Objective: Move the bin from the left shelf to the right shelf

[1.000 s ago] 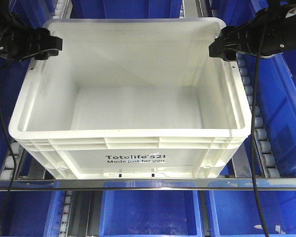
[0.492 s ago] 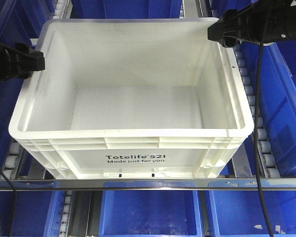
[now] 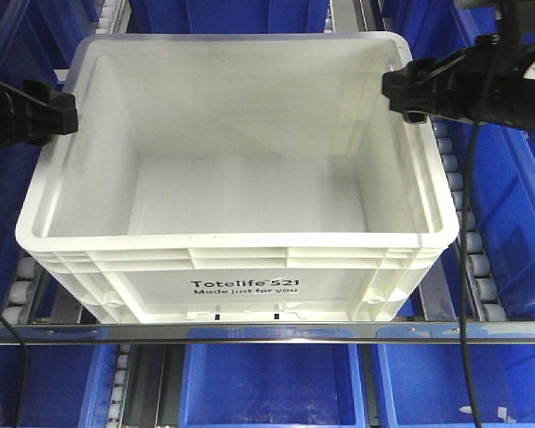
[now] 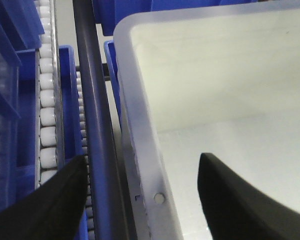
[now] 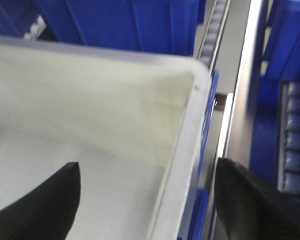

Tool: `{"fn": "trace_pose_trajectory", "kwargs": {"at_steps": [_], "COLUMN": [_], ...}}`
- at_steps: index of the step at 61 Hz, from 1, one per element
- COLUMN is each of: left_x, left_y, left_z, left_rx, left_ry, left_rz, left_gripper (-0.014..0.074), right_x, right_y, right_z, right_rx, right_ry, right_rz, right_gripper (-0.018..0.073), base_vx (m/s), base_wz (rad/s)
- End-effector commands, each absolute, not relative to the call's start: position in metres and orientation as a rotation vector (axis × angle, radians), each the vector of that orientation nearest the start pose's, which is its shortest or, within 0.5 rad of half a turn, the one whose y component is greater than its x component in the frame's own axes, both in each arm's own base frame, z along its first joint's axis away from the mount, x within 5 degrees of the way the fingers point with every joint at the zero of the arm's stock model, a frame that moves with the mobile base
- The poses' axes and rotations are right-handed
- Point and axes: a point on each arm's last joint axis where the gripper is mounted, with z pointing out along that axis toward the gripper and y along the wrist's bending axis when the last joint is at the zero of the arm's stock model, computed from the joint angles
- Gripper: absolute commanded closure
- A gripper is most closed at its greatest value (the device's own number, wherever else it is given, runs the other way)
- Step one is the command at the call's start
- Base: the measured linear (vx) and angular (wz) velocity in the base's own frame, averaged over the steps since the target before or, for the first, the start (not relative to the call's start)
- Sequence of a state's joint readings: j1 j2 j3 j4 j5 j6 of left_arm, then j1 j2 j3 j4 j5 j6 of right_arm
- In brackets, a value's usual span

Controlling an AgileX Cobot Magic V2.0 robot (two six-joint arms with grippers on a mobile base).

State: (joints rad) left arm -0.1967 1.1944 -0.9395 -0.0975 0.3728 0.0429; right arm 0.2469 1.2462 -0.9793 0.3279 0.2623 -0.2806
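Left gripper [image 4: 140, 200] and right gripper [image 5: 147, 200] reach in from opposite sides, fingers spread astride the side rims of the large white rectangular plastic bin [image 3: 236, 267], not clamped. Bin sits upright on roller shelf [image 3: 468, 259], print side forward, long axis left-right.

We see the bin [image 3: 241, 178], white, open and empty, filling the frame's centre. It sits level on the roller shelf [image 3: 468, 241], printed wall facing the steel front bar.
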Motion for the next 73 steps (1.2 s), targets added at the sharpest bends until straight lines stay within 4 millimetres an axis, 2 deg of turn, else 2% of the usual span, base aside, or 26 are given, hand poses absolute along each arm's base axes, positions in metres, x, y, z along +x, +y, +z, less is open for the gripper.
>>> {"fn": "trace_pose_trajectory", "kwargs": {"at_steps": [1, 9, 16, 34, 42, 52, 61, 73], "left_x": [0.249, 0.235, 0.216, 0.142, 0.108, 0.087, 0.089, 0.09], "left_y": [-0.054, -0.051, -0.047, -0.031, -0.024, -0.02, -0.019, -0.019], "left_z": [0.361, 0.375, 0.378, 0.332, 0.317, 0.305, 0.3, 0.296], "left_rx": [0.18, 0.201, 0.198, 0.188, 0.183, 0.176, 0.152, 0.146], "left_ry": [1.946, 1.89, 1.848, 1.795, 1.733, 1.667, 1.564, 1.542], "left_rz": [-0.187, -0.174, -0.174, -0.175, -0.179, -0.181, -0.176, -0.173], "left_gripper": [0.0153, 0.0187, 0.0216, 0.0228, 0.0228, 0.0228, 0.0228, 0.0228], "right_x": [0.253, 0.227, 0.201, 0.126, 0.102, 0.092, 0.095, 0.097], "right_y": [0.069, 0.06, 0.052, 0.03, 0.025, 0.021, 0.02, 0.019], "right_z": [0.369, 0.366, 0.355, 0.322, 0.308, 0.292, 0.288, 0.29], "right_rx": [-0.237, -0.228, -0.214, -0.18, -0.191, -0.243, -0.235, -0.216], "right_ry": [1.816, 1.759, 1.707, 1.567, 1.522, 1.489, 1.452, 1.43], "right_rz": [0.237, 0.217, 0.198, 0.186, 0.176, 0.105, 0.063, 0.06], "right_gripper": [0.0029, 0.0029, 0.0029, 0.0029, 0.0029, 0.0029, 0.0029, 0.0029], "base_vx": [0.0, 0.0, 0.0, 0.0, 0.0, 0.0, 0.0, 0.0], "base_wz": [0.0, 0.0, 0.0, 0.0, 0.0, 0.0, 0.0, 0.0]}}
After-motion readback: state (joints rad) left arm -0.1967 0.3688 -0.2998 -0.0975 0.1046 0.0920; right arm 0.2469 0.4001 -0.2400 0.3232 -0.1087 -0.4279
